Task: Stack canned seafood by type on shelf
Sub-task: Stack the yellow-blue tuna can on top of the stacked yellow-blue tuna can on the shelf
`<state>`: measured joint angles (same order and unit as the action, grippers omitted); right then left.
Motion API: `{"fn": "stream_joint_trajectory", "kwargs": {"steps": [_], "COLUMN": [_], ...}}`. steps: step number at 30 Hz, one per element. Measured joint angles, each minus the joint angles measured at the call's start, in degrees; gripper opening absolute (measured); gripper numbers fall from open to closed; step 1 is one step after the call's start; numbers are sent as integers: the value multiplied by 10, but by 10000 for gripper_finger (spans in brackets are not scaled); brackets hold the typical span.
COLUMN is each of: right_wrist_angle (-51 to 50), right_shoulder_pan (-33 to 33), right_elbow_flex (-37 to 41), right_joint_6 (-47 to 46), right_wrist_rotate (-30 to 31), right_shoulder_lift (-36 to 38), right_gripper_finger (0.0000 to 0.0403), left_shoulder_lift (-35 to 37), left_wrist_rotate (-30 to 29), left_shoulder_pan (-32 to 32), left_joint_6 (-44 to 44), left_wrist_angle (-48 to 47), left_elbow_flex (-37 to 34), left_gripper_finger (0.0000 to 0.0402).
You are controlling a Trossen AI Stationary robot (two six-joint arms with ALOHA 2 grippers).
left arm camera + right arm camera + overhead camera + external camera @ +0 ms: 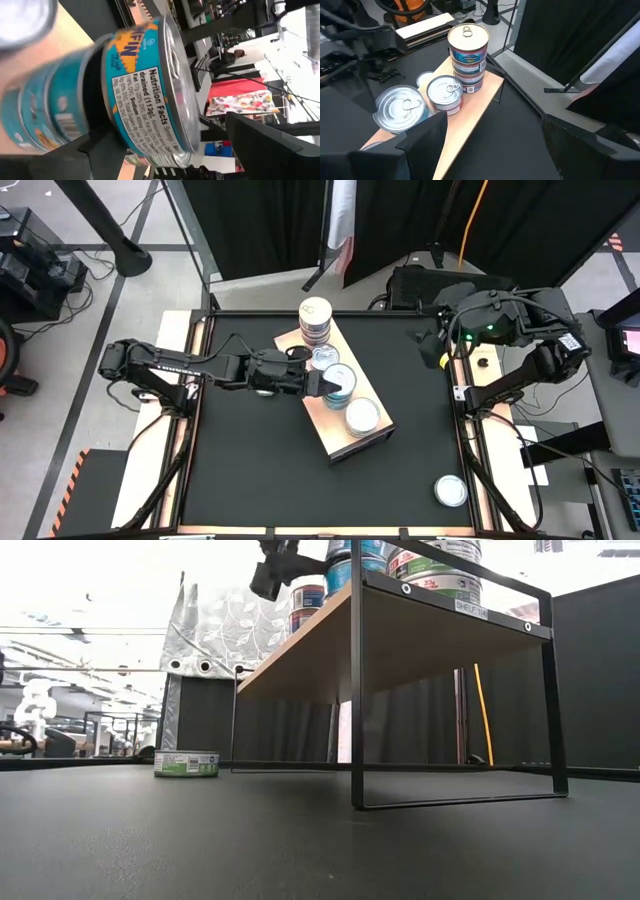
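Left gripper (328,385) over the middle of the long pale wood shelf (372,446), fingers spread wide on either side of a short round teal-labelled tin (340,383) with a silvery pull-tab lid, topping a stack of like tins; contact with the fingers impossible to judge. Just beyond it, toward the shelf's near end, another stack with a silvery lid (362,416). Behind the gripper, a lower tin (324,357), then a tall stack of red-and-blue-labelled tins (314,321) at the far end. Well apart on the black tabletop (250,480), two lone tins (451,490). Right gripper (432,346) parked at the table's right edge, fingers wide apart and empty.
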<state>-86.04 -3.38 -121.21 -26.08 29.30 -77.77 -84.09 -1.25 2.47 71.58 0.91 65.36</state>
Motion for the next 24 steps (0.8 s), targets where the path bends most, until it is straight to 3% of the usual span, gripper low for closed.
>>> {"fn": "stream_joint_trajectory", "kwargs": {"steps": [7,14,19,24], "right_wrist_angle": [9,42,97,173], "right_shoulder_pan": [0,0,0,0], "right_elbow_flex": [0,7,81,173], "right_joint_6": [13,14,0,-19], "right_wrist_rotate": [-15,-76,-164,-205], "right_shoulder_lift": [-9,-26,-38,-38], "right_gripper_finger": [312,312,304,270], "left_shoulder_lift": [-1,-2,-2,-2], "left_wrist_rotate": [35,75,82,93], "left_shoulder_pan": [-28,-48,-61,-67], "left_joint_6": [-24,-90,-116,-121], "left_wrist_angle": [-8,-134,-167,-179], "left_elbow_flex": [6,71,99,110], "left_gripper_finger": [327,327,327,327]}}
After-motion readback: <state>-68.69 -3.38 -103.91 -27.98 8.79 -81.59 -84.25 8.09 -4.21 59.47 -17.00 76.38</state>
